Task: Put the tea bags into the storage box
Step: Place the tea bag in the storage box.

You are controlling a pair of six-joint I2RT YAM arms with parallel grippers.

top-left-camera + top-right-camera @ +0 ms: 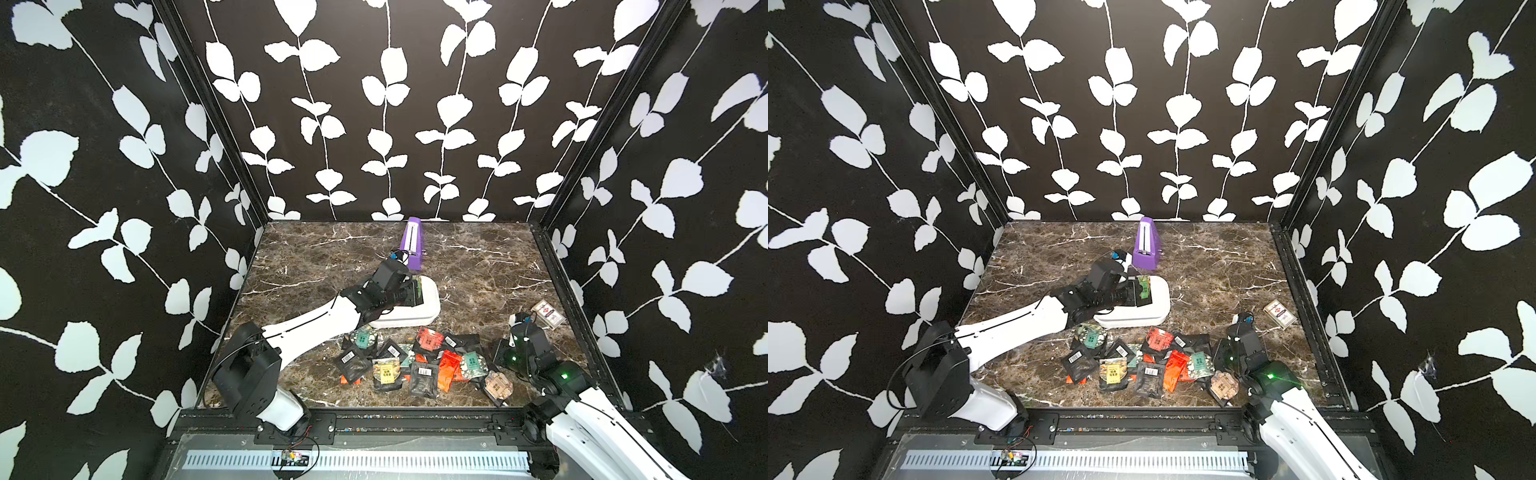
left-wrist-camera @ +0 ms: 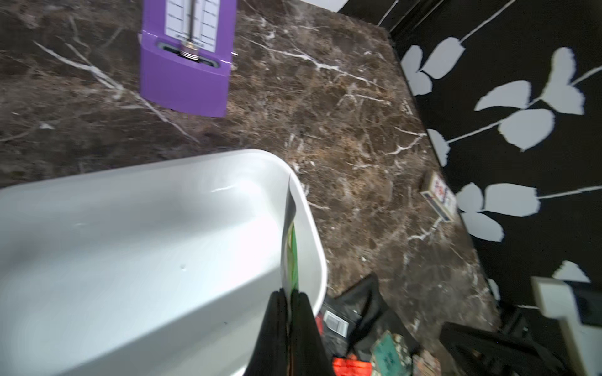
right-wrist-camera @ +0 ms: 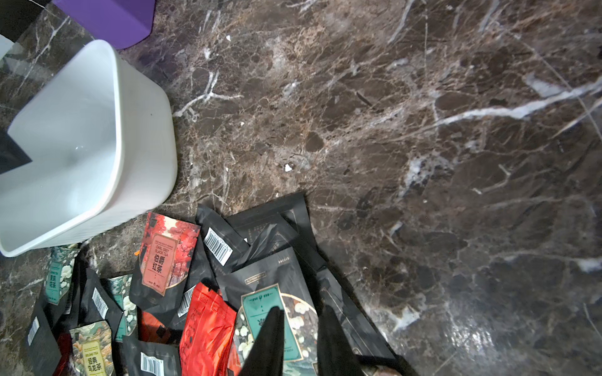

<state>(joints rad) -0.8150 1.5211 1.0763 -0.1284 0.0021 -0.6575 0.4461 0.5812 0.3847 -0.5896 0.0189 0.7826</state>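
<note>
1. Over the storage box (image 1: 434, 307), mid-table: left gripper (image 2: 290, 296), jaws closed on one edge of a green-faced tea bag (image 2: 291, 241). The bag hangs edge-on inside the rim, close to one end wall. Whether its lower edge touches the floor cannot be told.
2. Storage box interior: the floor that shows is bare white, with no bag lying in it.
3. Front of table, just beside the box: remaining tea bags (image 1: 424, 372), a loose overlapping heap, mostly black with barcode labels, some red, yellow or teal.
4. Over the heap's right edge: right gripper (image 3: 301, 314), jaws slightly apart with nothing between them, tips over a teal-faced tea bag (image 3: 260, 306).
5. Not task items: purple wedge (image 1: 413, 245) behind the box; card pack (image 1: 548, 313) at the right wall.
6. Step in hand, as judged: depositing the first bag.
7. Next move calls for: left jaws parting so the bag falls flat inside the rim, then a lift clear of the wall. The right gripper needs one bag edge isolated from its overlapping neighbours.
</note>
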